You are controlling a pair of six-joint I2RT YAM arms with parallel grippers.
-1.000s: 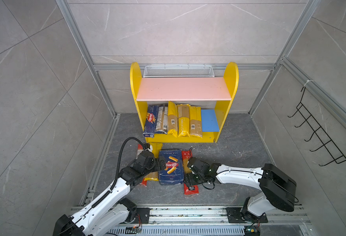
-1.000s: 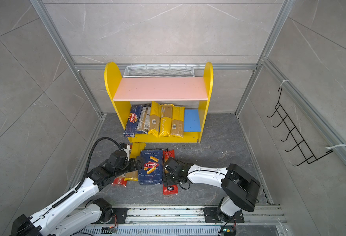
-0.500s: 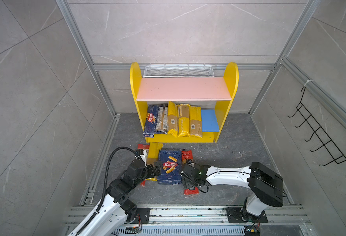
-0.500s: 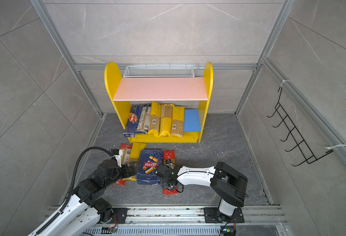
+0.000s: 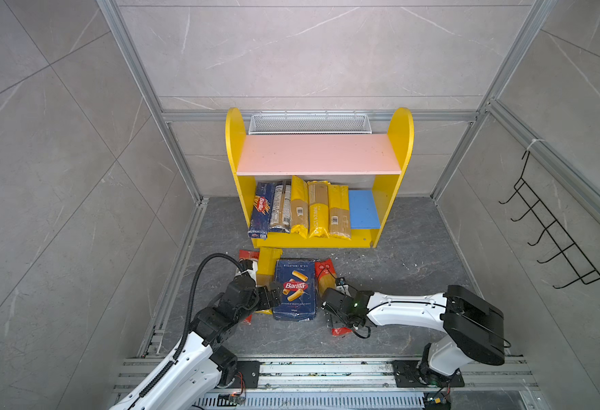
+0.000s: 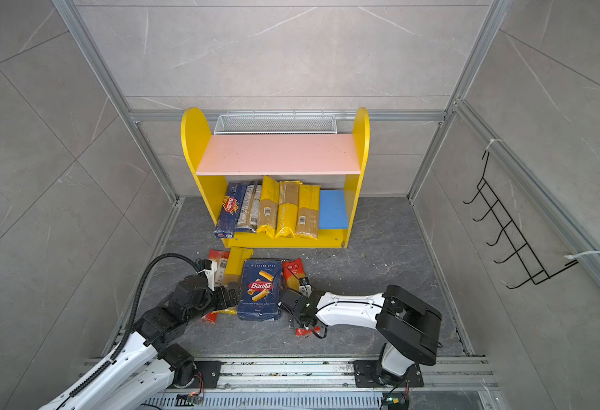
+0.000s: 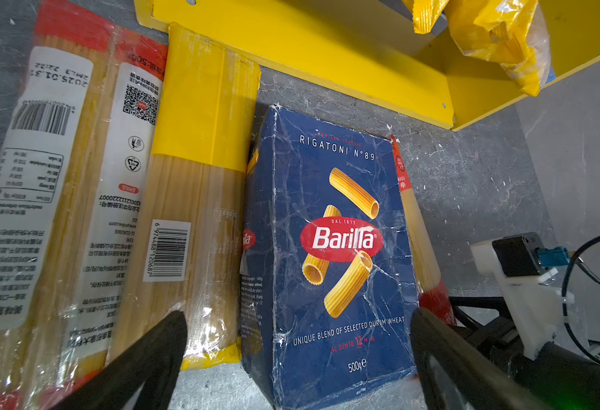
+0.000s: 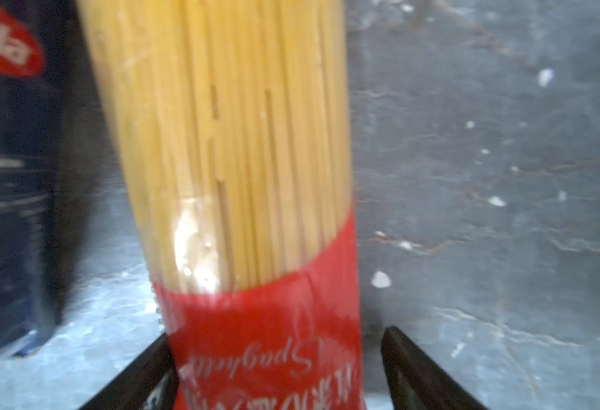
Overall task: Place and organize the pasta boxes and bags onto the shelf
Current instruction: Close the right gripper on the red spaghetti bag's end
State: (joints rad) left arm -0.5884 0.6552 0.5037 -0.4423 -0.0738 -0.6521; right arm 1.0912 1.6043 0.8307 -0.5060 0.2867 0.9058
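Both released for pickup, the left gripper (image 7: 298, 319) is hovering at the wide dark-blue Barilla rigatoni box (image 5: 295, 289) and the right gripper (image 8: 277, 337) is straddling the red-ended clear spaghetti bag (image 8: 241, 142), on the floor (image 5: 397, 262) near the yellow-sided shelf (image 5: 234, 149).

Red-ended spaghetti bag (image 5: 325, 278) mostly out of sight beneath right end effector (image 5: 329, 309).

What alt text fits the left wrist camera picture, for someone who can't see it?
A dark-blue rigatoni box lies flat on the grey floor, with two black fingers spread open around its near end. Spaghetti bags lie alongside it; the yellow shelf stands beyond.
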